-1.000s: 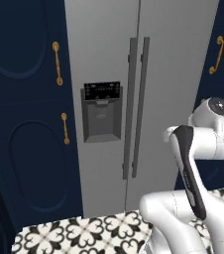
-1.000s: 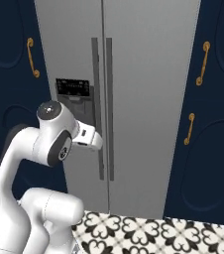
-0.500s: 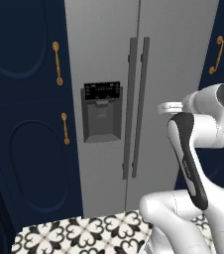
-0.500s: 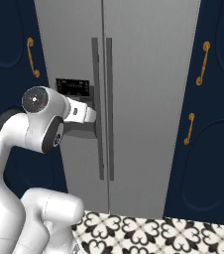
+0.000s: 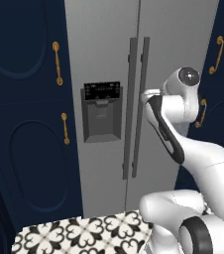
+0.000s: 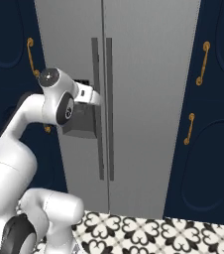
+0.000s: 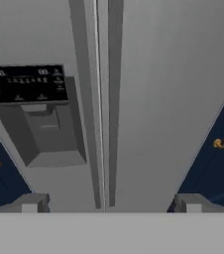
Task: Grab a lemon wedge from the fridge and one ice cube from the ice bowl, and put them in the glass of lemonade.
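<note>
1. Take the fridge [image 5: 109,99] as your landmark and read leftward first: you have navy cabinets [image 5: 29,163] with brass handles [image 5: 58,63] beside it. They are smooth panelled fronts with slim curved pulls, and they are not your target.
2. On the fridge's left door sits the black dispenser panel [image 7: 27,84], a glossy display above a recessed grey box. If your claw drifts left of the door seam, it will likely bump this recess and catch nothing.
3. At the seam stand two long dark vertical handles [image 6: 101,104], thin straight bars on flat brushed steel. They sit close together, so you risk clamping the wrong bar, or both, and jamming the doors.
4. Your claw [image 7: 109,203] is level with the upper part of those bars with its fingertips [image 7: 29,203] spread wide and nothing between them. Closing here may let it slide off.
5. The fridge is shut, so the lemon wedge must be hidden inside.
</note>
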